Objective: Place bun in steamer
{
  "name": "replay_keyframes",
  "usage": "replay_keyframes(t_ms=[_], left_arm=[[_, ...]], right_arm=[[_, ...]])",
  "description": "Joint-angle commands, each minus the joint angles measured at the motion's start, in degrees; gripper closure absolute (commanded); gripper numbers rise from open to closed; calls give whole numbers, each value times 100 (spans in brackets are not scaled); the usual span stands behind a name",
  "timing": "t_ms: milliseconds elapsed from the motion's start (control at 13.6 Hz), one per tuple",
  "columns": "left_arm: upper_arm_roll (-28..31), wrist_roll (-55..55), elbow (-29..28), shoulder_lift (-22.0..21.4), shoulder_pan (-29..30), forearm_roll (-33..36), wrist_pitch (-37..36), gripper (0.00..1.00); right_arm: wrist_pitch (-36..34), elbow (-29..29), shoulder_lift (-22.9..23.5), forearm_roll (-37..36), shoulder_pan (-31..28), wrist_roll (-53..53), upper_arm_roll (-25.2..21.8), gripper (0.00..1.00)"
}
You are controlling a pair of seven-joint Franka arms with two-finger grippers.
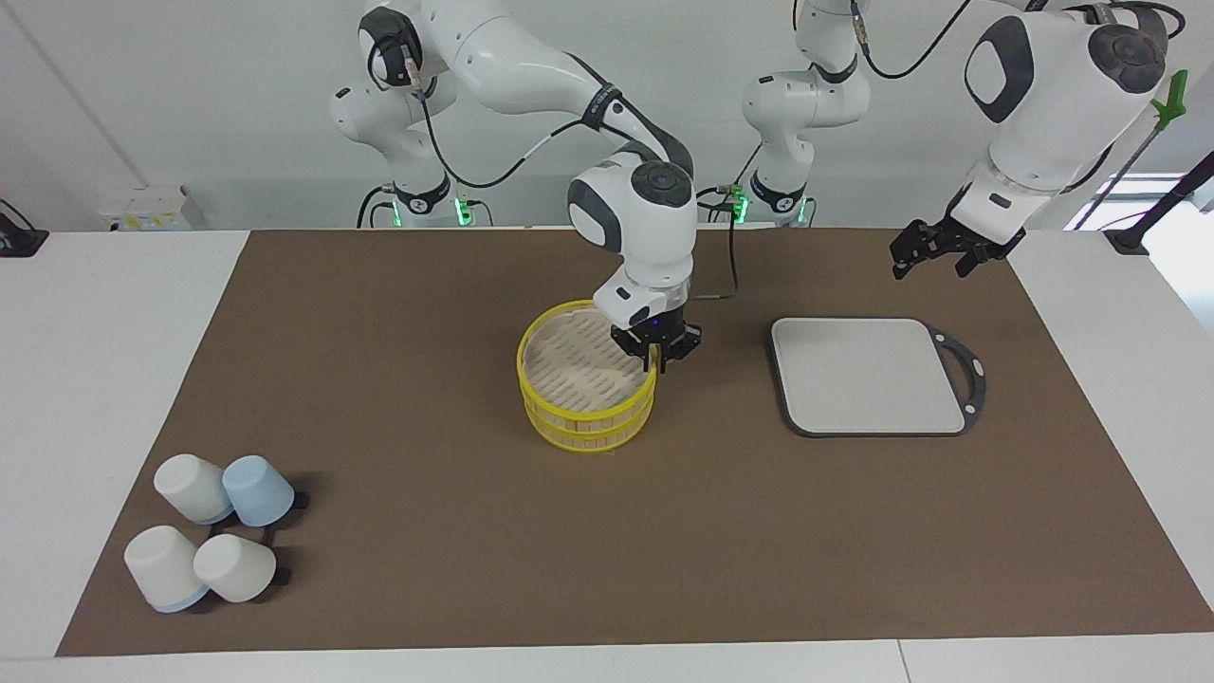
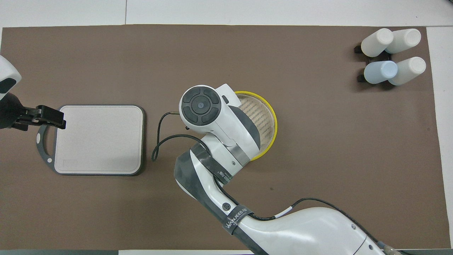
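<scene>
Bun: none visible in either view. The slatted floor of the steamer (image 1: 586, 379) is bare where it shows, though the right arm hides part of it from overhead. The tray (image 1: 868, 375) is bare too.

Steamer stands mid-bench (image 1: 427, 569), lid off and not in sight.

Right gripper (image 1: 659, 357) sits at the steamer's rim on the side toward the tray. Whether its fingers are parted or pinching the rim cannot be told.

Left gripper (image 1: 925, 254) waits over the bench edge by the tray, fingers spread wide and holding nothing.

Risks, as judged:
- If the rim is not clear of the fingers, lifting could tip or drag the steamer.
- With no bun located, one has to be found before it can be placed.

Count:
- steamers: 1
- buns: 0
- trays: 1
- upturned cups (image 1: 213, 541): 4 (three white, one pale blue)
- arms: 2
</scene>
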Motion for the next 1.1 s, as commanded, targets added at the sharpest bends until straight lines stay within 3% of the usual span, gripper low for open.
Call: replay_keyframes(t_ms=[0, 294, 515, 883, 1031], left_arm=[[-33, -42, 38, -12, 44, 129, -6, 0], [-33, -42, 65, -3, 44, 121, 3, 0], [-42, -25, 74, -3, 44, 103, 21, 0], [-15, -34, 65, -12, 44, 103, 12, 0], [-15, -34, 65, -12, 44, 103, 21, 0]], right_arm=[[-25, -10, -224, -47, -62, 65, 29, 0], [-883, -10, -918, -47, -754, -820, 20, 0], [-1859, -45, -1533, -38, -1501, -2486, 20, 0], [-2809, -150, -2123, -3, -3021, -4888, 20, 0], [-2960, -377, -2316, -3, -3461, -4980, 20, 0]])
